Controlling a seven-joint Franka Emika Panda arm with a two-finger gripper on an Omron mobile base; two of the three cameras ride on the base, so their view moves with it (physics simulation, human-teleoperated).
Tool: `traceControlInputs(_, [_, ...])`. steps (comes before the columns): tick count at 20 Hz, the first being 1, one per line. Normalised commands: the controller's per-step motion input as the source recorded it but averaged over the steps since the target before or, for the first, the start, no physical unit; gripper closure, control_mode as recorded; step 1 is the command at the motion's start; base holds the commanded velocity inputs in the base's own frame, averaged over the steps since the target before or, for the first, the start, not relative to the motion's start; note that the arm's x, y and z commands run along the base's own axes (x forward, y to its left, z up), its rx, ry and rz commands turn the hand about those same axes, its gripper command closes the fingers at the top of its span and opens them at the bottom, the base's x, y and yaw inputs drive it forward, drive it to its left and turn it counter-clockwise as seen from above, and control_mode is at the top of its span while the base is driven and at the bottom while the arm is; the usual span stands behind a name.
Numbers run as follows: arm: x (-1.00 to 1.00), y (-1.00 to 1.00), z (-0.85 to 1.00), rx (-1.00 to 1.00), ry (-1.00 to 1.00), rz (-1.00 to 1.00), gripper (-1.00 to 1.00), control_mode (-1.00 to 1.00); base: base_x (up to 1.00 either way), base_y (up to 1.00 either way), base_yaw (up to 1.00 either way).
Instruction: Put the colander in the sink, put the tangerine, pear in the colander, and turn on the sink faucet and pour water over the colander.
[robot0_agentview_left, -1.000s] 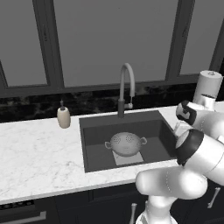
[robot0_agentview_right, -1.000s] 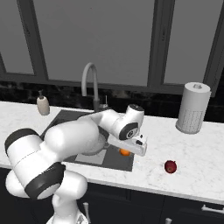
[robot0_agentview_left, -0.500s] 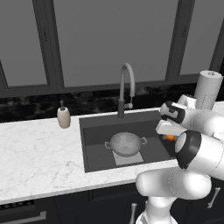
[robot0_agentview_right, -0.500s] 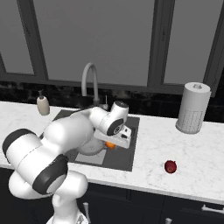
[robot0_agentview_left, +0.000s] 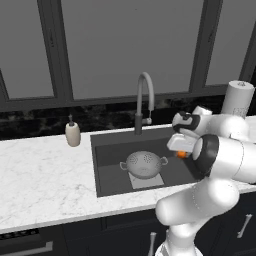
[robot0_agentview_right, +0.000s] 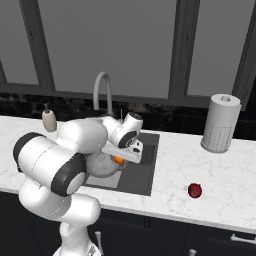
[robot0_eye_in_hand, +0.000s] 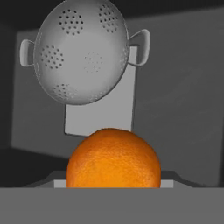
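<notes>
The tangerine (robot0_eye_in_hand: 113, 159) fills the lower middle of the hand view, and my gripper (robot0_agentview_left: 180, 151) is shut on it, above the right part of the sink (robot0_agentview_left: 110, 165). The fingertips show on either side of the fruit. The colander (robot0_agentview_left: 145, 164) stands upright on the lighter patch of the basin floor, to the left of the tangerine (robot0_agentview_left: 182, 154) and below it. From the right base view the tangerine (robot0_agentview_right: 119, 160) hangs at the colander's (robot0_agentview_right: 100, 166) near rim, under the gripper (robot0_agentview_right: 121, 157). The dark-red pear (robot0_agentview_right: 195, 190) lies on the counter right of the sink (robot0_agentview_right: 141, 176). Behind the basin rises the sink faucet (robot0_agentview_left: 144, 102), with no water running.
A beige soap bottle (robot0_agentview_left: 73, 134) stands on the counter left of the sink. A grey paper-towel roll (robot0_agentview_right: 220, 123) stands at the back right. Dark windows and a black backsplash close off the rear. My own arm hides part of the basin in the right base view.
The arm has swung left with the tangerine, from the sink's right edge to over the basin, close to the colander. The colander and the pear have stayed put.
</notes>
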Motion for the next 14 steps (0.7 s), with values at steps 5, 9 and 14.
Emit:
traceControlInputs(5, [0.0,0.32,-0.28,0.01,0.01,0.06,1.0,-1.0,0.0,0.0,0.0])
traceControlInputs(9, [0.0,0.44,-0.39,0.0,0.0,0.05,1.0,-1.0,0.0,0.0,0.0])
traceControlInputs(14, [0.11,0.44,-0.12,0.0,0.0,0.02,1.0,-1.0,0.0,0.0,0.0])
